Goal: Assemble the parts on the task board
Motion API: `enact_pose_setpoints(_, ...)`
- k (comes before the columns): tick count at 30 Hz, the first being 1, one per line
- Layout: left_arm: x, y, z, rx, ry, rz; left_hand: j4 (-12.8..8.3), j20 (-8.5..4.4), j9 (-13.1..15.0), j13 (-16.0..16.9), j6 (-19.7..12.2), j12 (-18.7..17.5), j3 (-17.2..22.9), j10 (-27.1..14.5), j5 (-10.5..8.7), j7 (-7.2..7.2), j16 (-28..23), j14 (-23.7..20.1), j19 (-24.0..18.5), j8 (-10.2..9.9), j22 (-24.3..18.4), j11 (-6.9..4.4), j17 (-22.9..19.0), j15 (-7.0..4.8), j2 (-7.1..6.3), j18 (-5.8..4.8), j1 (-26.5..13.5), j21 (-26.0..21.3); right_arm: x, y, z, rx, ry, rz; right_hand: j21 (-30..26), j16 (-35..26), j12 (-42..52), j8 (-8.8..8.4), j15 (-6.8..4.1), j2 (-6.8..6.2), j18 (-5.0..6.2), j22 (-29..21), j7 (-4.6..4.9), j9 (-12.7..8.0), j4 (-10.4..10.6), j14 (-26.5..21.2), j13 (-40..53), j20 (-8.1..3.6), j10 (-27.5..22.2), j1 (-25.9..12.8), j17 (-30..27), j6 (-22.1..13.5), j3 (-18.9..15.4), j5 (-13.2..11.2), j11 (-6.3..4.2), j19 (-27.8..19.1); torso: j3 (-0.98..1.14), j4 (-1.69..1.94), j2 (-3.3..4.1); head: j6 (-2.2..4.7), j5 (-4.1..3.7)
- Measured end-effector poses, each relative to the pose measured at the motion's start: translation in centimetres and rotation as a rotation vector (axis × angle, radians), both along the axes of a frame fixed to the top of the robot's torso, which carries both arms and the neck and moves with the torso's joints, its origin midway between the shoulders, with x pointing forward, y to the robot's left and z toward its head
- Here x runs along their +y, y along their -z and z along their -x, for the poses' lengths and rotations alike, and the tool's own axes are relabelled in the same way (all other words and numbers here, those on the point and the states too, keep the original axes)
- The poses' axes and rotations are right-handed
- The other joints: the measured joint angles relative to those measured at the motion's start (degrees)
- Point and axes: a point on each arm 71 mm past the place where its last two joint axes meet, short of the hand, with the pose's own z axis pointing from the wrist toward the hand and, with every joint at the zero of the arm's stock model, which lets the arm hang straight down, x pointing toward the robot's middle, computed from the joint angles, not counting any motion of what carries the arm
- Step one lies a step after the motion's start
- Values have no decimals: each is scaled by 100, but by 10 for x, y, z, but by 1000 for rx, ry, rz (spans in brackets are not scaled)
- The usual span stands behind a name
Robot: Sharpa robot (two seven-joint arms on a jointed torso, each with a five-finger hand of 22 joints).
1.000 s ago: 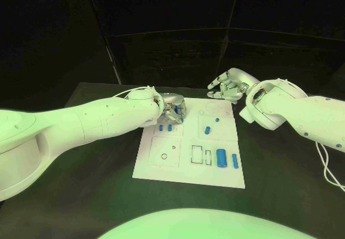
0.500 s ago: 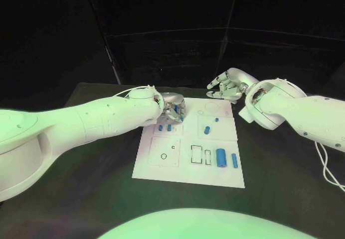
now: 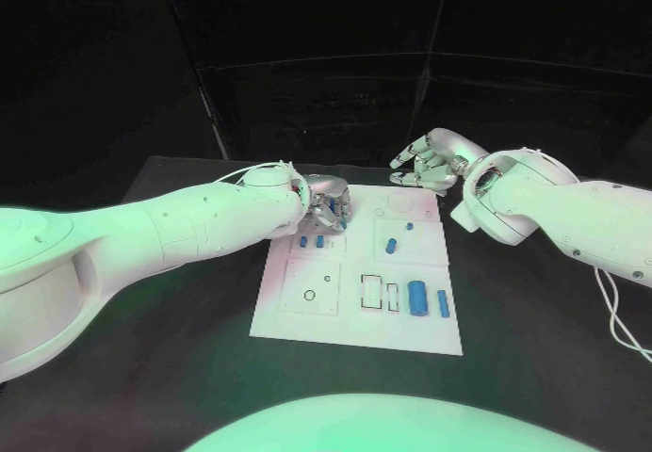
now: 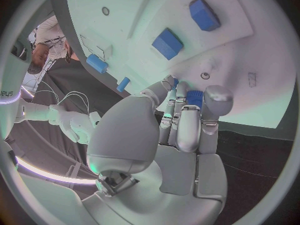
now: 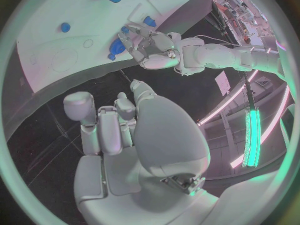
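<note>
Black counter (image 3: 163, 358) carrying white task board (image 3: 326, 315), central, with blue parts (image 3: 418, 297) on it. Left hand (image 3: 323, 202): over board's far left corner, fingers pinching one blue part (image 4: 194, 98). Right hand (image 3: 432, 160): fingers curled, holding nothing, beyond board's far edge.

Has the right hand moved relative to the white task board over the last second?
No. The right hand hovers just beyond the far right corner of the white task board, as it did earlier, its fingers curled and holding nothing.

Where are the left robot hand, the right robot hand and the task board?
left robot hand (image 3: 323, 201), head view, its knuckles
right robot hand (image 3: 432, 160), head view, its palm
task board (image 3: 356, 329), head view, bare near edge
</note>
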Motion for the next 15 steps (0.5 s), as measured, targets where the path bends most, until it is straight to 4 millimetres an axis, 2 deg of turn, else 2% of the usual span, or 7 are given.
enact_pose_setpoints(11, -8, 1, 1, 1, 7, 4, 16, 0, 0, -30, 2, -1, 48, 19, 0, -3, 0, 0, 0, -10, -1, 18, -19, 0, 0, 1, 0, 0, 0, 0, 0, 0, -1, 0, 0, 0, 0, 0, 0, 0, 0, 0, 0, 0, 0, 0, 0, 0, 0, 0, 0, 0, 0, 0, 0, 0, -1, 4, 0, -6, -5)
enact_pose_setpoints(15, -8, 1, 1, -1, 5, 2, 31, 0, 10, -46, 153, -69, 146, 149, 0, -45, 0, 0, 0, -23, 13, -25, -19, 0, 0, 1, 0, 0, 0, 0, 0, 0, -1, 0, 0, 0, 0, 0, 0, 0, 0, 0, 0, 0, 0, 0, 0, 0, 0, 0, -1, 0, 0, 0, 0, 0, -1, 4, 0, -9, -12)
